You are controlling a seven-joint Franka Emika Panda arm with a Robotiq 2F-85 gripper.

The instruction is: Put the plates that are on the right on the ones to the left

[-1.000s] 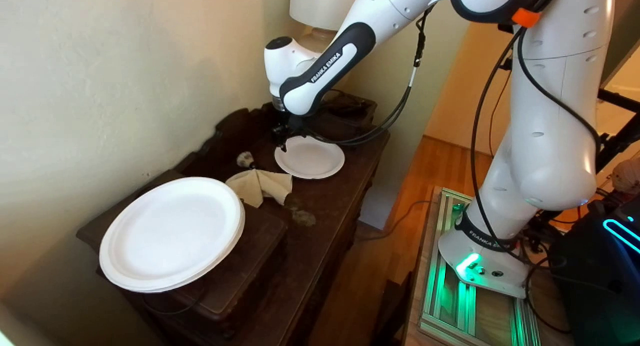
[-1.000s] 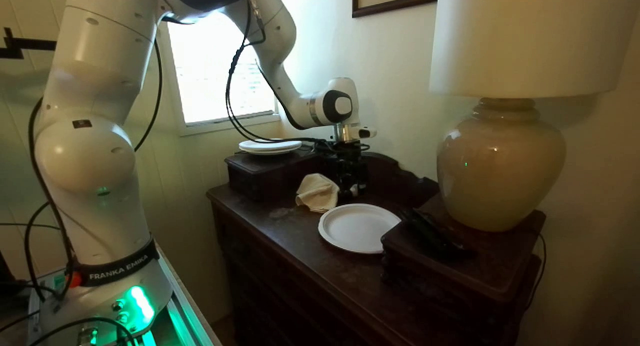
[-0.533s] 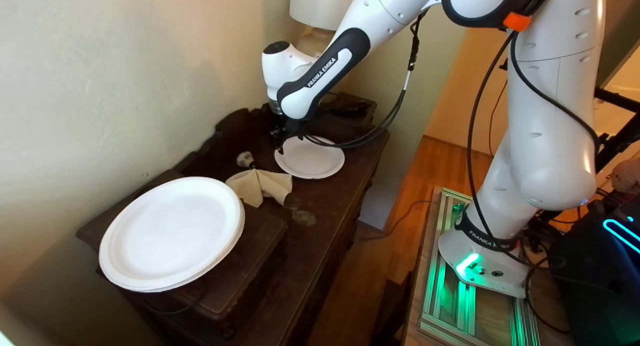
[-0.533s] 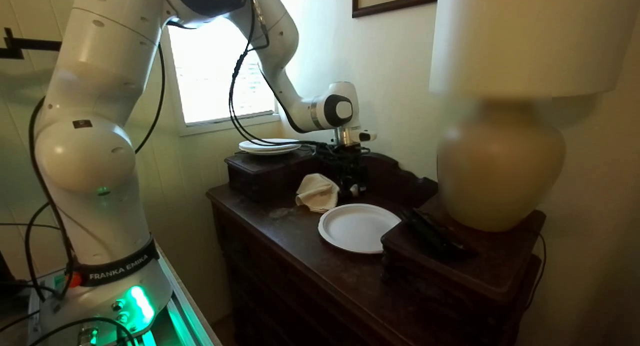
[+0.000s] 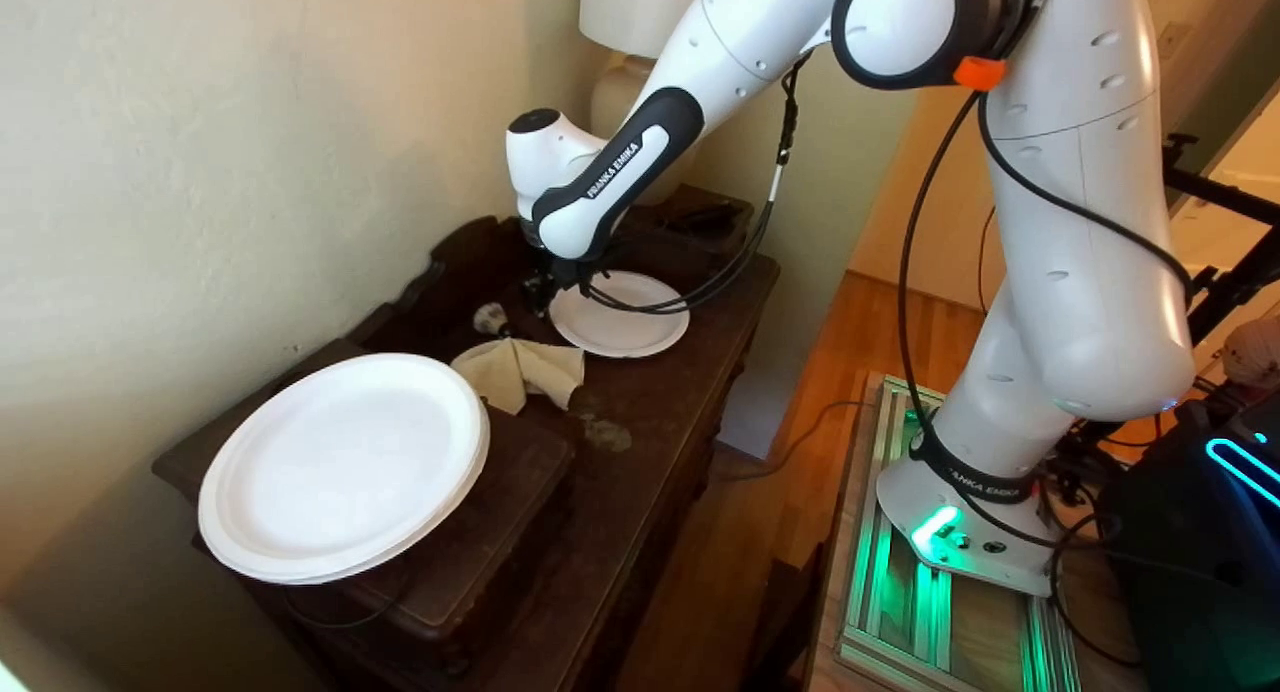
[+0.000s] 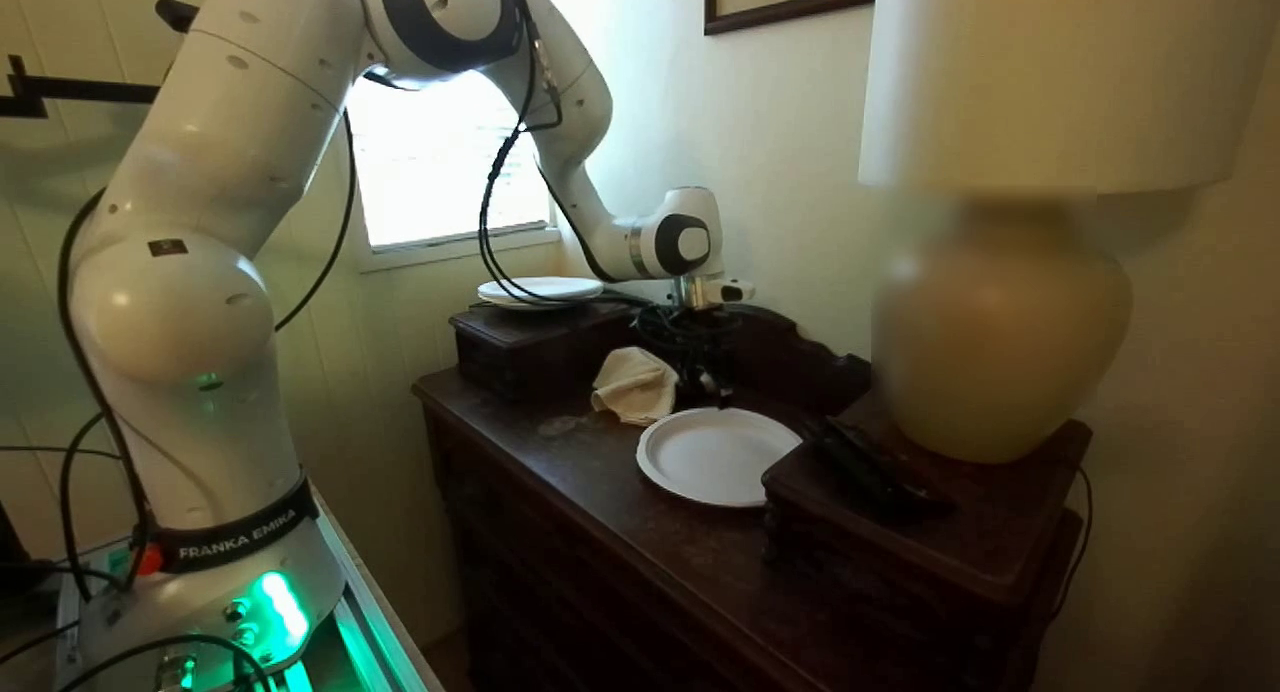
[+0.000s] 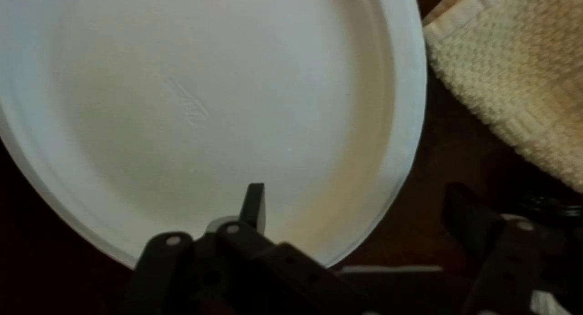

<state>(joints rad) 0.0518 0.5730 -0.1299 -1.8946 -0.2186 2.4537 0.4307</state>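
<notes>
A white plate lies on the dark dresser top, in both exterior views (image 5: 612,334) (image 6: 718,460). It fills much of the wrist view (image 7: 237,101). A stack of at least two white plates (image 5: 345,462) sits on the raised box at the dresser's far end, also visible as a thin pile (image 6: 540,290). My gripper (image 7: 357,190) is open and empty, pointing down at the single plate's edge. In the wrist view one finger (image 7: 253,208) is over the plate and the other finger (image 7: 469,219) is beyond its rim, over dark wood. Whether the fingertips touch anything cannot be told.
A cream cloth (image 5: 520,372) lies between the single plate and the raised box (image 5: 500,512). A brush (image 5: 490,320) lies by the cloth, near the wall. A large lamp (image 6: 1005,342) and dark items (image 6: 870,472) stand on the opposite raised box (image 6: 930,542).
My arm has lowered, and the gripper has come down nearer the dresser top and slightly toward the cloth side. The plates and the cloth have not moved.
</notes>
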